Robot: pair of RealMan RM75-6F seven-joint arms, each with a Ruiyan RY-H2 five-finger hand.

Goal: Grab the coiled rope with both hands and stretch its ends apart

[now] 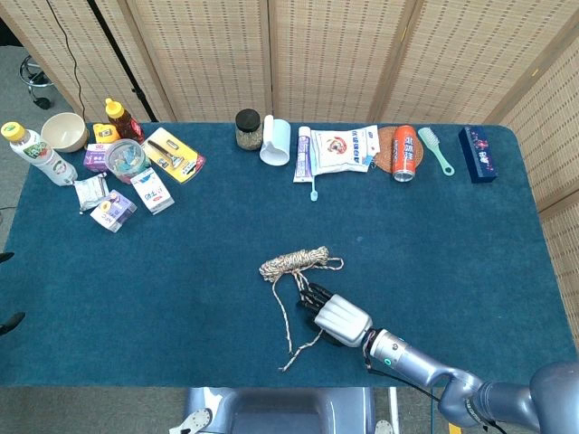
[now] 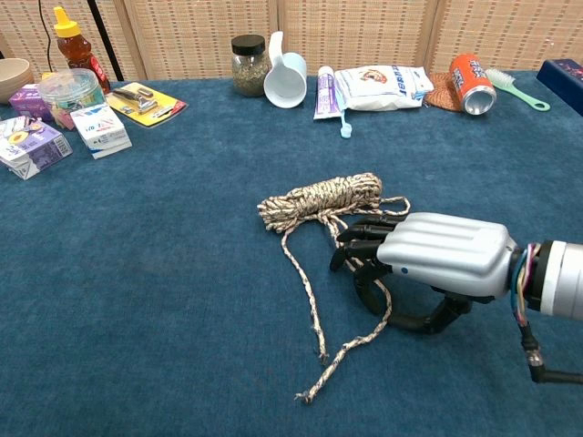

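Lying: coiled rope (image 2: 321,199) rests mid-counter (image 2: 137,273), two loose ends trailing toward the front edge.
Right hand: the right hand (image 2: 435,259) sits palm-down just right of the coil, dark fingers (image 2: 363,238) curled over a loose strand; whether it truly grips it, cannot tell.
Left hand: only its dark fingertips show, at the left edge of the head view.

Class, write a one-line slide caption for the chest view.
Right hand curls its fingers around a loose strand of the coiled rope.
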